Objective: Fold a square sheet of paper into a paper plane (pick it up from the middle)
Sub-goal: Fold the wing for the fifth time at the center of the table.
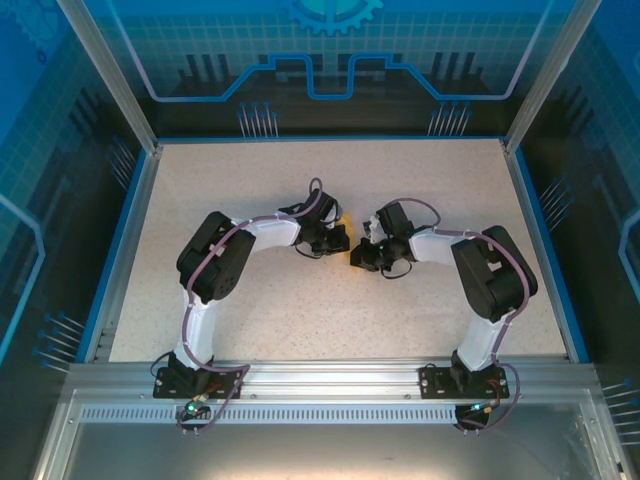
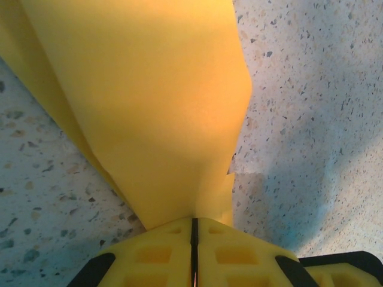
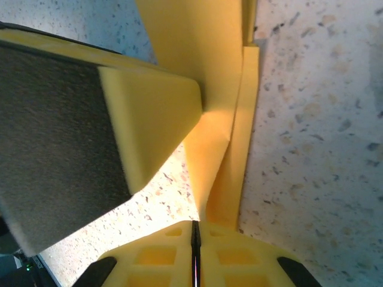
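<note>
Since my left fingers (image 2: 155,254) and right fingers (image 3: 233,257) are each clamped on the thin orange-yellow creased paper sheet (image 2: 149,89), mid-way across the speckled bench (image 1: 300,300), it lies between them. My left arm is at its nine o'clock and my right at three, equally near.
</note>
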